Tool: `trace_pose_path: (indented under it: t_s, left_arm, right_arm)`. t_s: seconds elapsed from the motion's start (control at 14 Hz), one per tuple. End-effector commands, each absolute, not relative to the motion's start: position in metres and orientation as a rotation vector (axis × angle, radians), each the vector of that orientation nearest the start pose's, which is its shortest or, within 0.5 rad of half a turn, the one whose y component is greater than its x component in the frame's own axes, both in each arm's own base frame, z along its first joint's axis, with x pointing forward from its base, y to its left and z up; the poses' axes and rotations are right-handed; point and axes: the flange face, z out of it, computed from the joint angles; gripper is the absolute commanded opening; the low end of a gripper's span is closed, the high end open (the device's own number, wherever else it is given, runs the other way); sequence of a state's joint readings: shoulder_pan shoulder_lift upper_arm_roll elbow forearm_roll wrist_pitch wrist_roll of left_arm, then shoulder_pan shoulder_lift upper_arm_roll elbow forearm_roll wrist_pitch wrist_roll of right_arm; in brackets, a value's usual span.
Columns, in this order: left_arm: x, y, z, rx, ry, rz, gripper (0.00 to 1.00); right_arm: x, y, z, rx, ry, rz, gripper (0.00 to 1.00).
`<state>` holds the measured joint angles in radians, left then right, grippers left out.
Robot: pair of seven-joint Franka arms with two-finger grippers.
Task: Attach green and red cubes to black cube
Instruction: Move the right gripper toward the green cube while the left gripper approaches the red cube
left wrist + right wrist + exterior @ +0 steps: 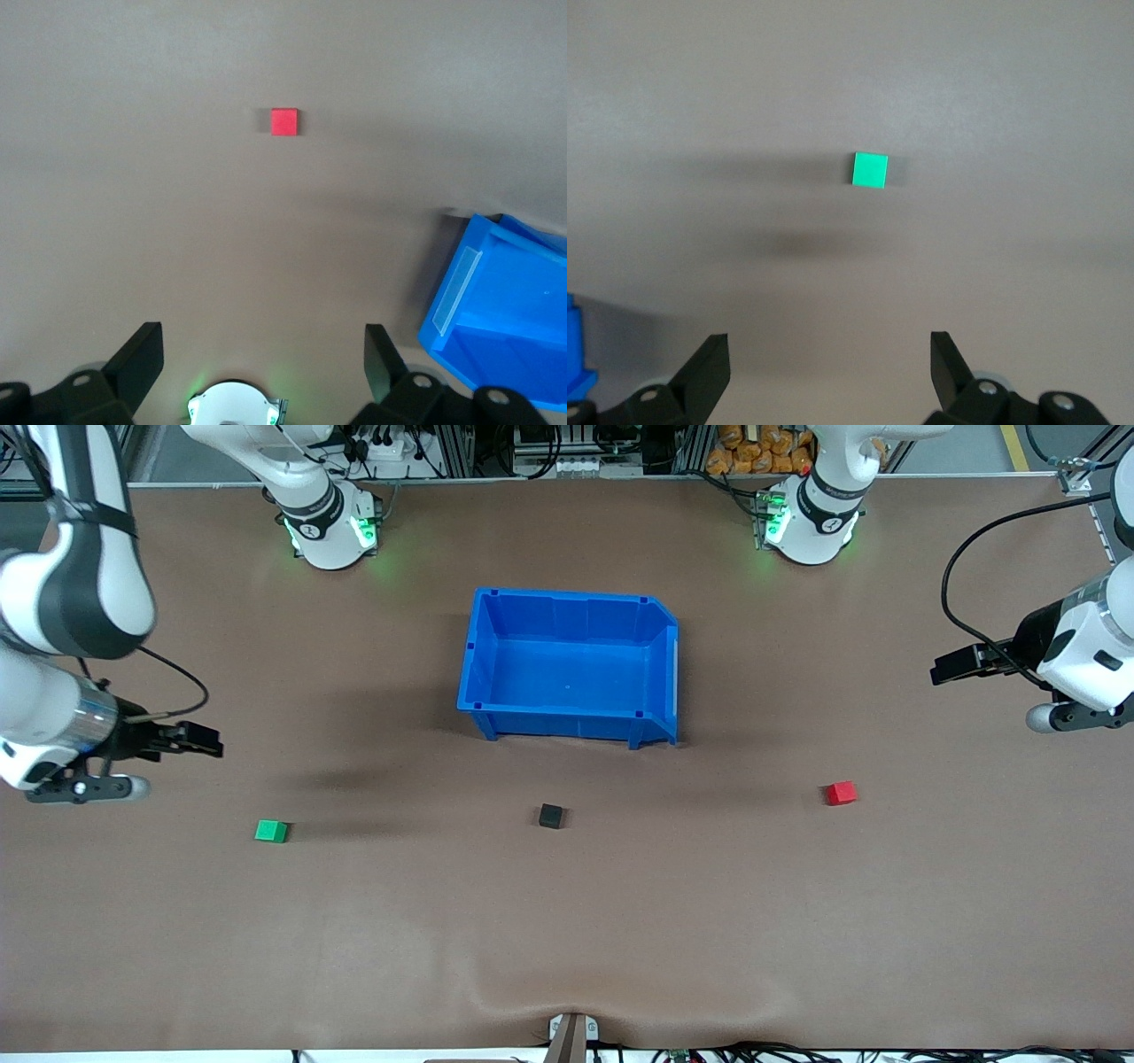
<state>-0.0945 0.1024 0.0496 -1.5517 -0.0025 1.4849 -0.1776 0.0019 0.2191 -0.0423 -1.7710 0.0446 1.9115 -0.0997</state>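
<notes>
The black cube (550, 816) sits on the brown table, nearer to the front camera than the blue bin. The green cube (271, 831) lies toward the right arm's end of the table and shows in the right wrist view (870, 169). The red cube (841, 793) lies toward the left arm's end and shows in the left wrist view (284, 121). My right gripper (84, 788) hangs open and empty over bare table beside the green cube, its jaws wide apart (830, 359). My left gripper (1076, 716) hangs open and empty over the table beside the red cube (264, 354).
An empty blue bin (567, 708) stands mid-table between the arm bases; a corner of it shows in the left wrist view (496, 310) and a sliver in the right wrist view (576, 354). The left arm's base (232, 403) shows between the left jaws.
</notes>
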Motion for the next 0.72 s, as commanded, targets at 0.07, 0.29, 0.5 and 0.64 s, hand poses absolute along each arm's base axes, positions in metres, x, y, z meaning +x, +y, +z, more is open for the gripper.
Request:
trace_pose_path:
  t_s: [0.07, 0.29, 0.5, 0.64]
  left_arm:
    - [0.57, -0.024, 0.552, -3.098, -0.195, 0.25, 1.0]
    - [0.576, -0.025, 0.537, -3.1, -0.211, 0.224, 1.0]
    - [0.579, -0.025, 0.531, -3.101, -0.211, 0.214, 1.0]
    - [0.581, -0.039, 0.537, -3.112, -0.189, 0.167, 1.0]
  right_arm:
    - [0.629, -0.028, 0.358, -3.1, -0.041, 0.112, 1.0]
    - [0.642, -0.033, 0.314, -3.11, -0.027, 0.062, 1.0]
    - [0.651, -0.038, 0.271, -3.119, -0.004, 0.044, 1.0]
    - [0.653, -0.039, 0.251, -3.12, 0.017, 0.059, 1.0]
